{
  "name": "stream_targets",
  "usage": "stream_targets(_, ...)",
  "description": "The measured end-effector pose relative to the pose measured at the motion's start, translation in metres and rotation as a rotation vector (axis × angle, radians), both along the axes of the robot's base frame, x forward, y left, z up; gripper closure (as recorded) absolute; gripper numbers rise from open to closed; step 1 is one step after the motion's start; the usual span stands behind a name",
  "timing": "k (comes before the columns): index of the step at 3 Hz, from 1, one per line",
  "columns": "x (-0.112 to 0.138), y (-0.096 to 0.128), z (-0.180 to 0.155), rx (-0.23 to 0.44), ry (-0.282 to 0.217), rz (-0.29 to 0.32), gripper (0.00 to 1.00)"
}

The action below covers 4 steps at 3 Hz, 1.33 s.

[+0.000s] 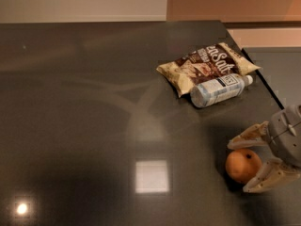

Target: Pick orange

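Note:
The orange (242, 165) is a small round fruit with a dark stem dot. It sits on the dark glossy table (94, 102) near the right front. My gripper (241, 165) comes in from the right edge, open. One pale finger lies just behind the orange and the other just in front of it, so the fruit sits between the fingertips (249, 137). I cannot tell if the fingers touch it.
A brown snack bag (207, 66) lies at the back right with a clear water bottle (220, 90) on its side against it. The table's right edge (263, 84) runs close to them, with a lower surface beyond.

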State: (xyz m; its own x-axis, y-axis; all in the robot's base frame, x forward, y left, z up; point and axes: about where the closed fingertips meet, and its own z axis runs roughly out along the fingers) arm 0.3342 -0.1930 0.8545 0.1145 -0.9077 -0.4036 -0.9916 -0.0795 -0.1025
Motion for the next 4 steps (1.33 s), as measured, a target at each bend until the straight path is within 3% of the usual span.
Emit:
stream_targets(2,0.008,-0.002,0.013,-0.003,-0.016,-0.001,0.87)
stream_targets(3,0.009,0.001,0.036,0.007,-0.016,0.002,1.0)
stream_targets(4,0.01,0.007,0.066,0.002,-0.007,0.017,1.0)
